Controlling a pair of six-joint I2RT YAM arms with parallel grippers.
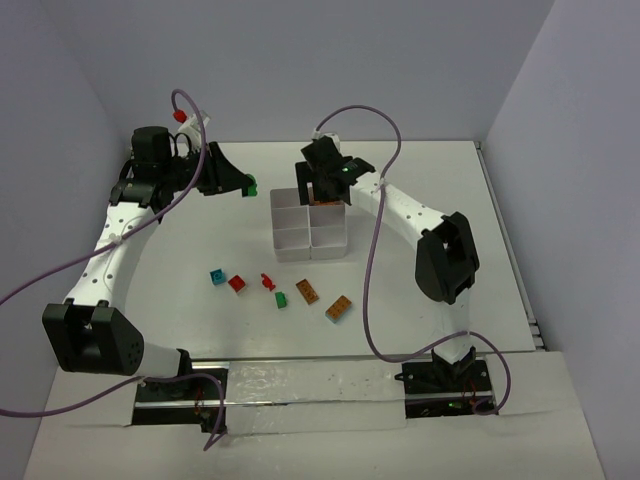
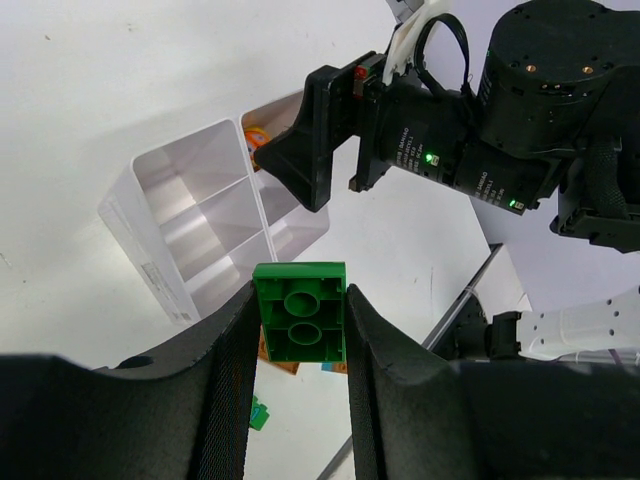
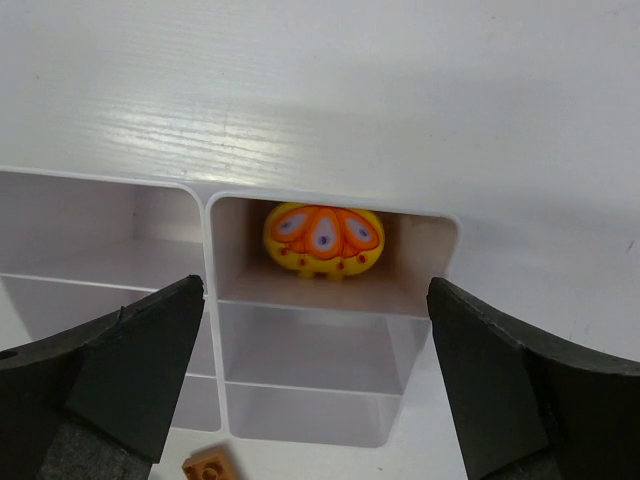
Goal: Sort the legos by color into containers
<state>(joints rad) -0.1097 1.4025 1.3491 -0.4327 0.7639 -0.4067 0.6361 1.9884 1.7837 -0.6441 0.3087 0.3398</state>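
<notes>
The white six-compartment tray (image 1: 290, 243) stands at the table's middle back. My left gripper (image 1: 245, 185) hangs left of the tray, shut on a green brick (image 1: 252, 187), seen underside-up between the fingers in the left wrist view (image 2: 300, 311). My right gripper (image 1: 325, 185) is open and empty above the tray's far right compartment. In the right wrist view (image 3: 315, 300) a yellow piece with orange markings (image 3: 323, 240) lies in that compartment. Loose on the table: a teal brick (image 1: 216, 275), a red brick (image 1: 237, 283), a small red piece (image 1: 267, 281), a green brick (image 1: 281, 299), and two orange-brown bricks (image 1: 307, 291), (image 1: 339, 309).
The loose bricks lie in a row in front of the tray. White walls close the table at the back and right. The other compartments that show in the right wrist view (image 3: 100, 270) look empty. One orange-brown brick (image 3: 210, 466) shows just in front of the tray.
</notes>
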